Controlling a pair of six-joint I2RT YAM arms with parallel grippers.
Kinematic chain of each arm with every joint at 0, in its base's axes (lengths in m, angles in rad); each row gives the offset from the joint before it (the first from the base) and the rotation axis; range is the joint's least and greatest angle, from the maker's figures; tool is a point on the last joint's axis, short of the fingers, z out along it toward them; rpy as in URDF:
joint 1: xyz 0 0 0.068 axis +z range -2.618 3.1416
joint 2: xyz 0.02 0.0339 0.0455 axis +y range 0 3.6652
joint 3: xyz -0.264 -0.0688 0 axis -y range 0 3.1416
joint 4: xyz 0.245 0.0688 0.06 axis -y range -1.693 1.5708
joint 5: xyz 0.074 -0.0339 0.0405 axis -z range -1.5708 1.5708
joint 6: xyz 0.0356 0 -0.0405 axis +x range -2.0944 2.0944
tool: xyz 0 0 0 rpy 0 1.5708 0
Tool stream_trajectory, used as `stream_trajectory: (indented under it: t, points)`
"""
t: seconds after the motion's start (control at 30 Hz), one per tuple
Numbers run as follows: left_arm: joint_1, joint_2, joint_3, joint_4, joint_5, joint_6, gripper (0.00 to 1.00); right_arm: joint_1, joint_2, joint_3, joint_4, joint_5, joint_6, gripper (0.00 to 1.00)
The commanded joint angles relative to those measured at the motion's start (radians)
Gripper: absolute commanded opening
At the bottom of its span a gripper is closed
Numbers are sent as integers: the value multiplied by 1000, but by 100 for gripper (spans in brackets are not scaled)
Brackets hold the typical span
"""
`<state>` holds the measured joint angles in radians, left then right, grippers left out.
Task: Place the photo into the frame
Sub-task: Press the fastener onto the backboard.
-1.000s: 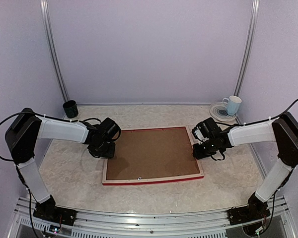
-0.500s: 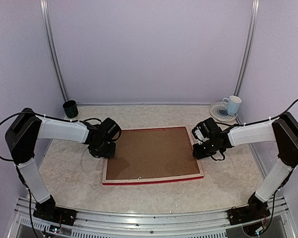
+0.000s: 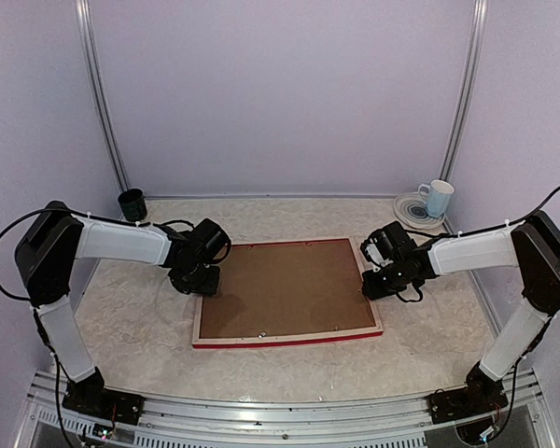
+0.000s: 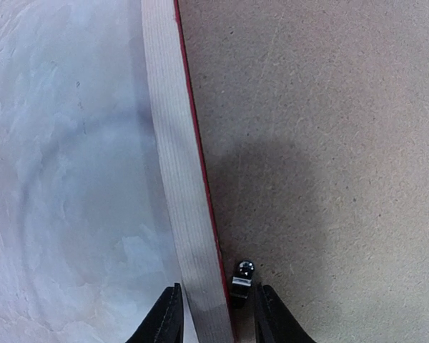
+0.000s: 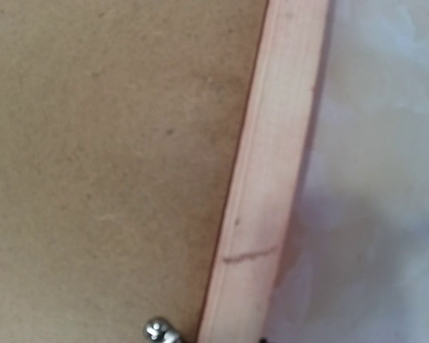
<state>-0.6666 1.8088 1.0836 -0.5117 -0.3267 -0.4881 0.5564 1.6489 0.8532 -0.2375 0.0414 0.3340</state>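
The frame point(image 3: 289, 339) lies face down in the middle of the table, pale wood back up and red edge along the front. A brown backing board point(image 3: 285, 289) fills it. The photo is hidden. My left gripper point(image 3: 203, 283) is at the frame's left rail point(image 4: 175, 164). Its jaws stand apart, astride the rail and a small metal clip point(image 4: 242, 281), and I see a thin gap on each side. My right gripper point(image 3: 378, 285) hangs over the right rail point(image 5: 272, 179) near another clip point(image 5: 157, 331). Its fingers do not show.
A dark green cup point(image 3: 132, 203) stands at the back left corner. A white mug point(image 3: 438, 197) sits on a patterned plate point(image 3: 413, 213) at the back right. Lilac walls close in the back and both sides of the marbled table point(image 3: 131, 327).
My left arm has shifted slightly right, toward the frame's left rail. The right arm and the frame have not moved.
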Motion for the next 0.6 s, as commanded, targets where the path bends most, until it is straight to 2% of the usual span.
stream_trajectory:
  t: [0.0, 0.57]
  points:
    - [7, 60, 14, -26, 26, 20, 34, 5, -16, -22, -17, 3, -18, 22]
    - [21, 38, -54, -25, 65, 16, 20, 4, -21, -23, -16, 6, -19, 22]
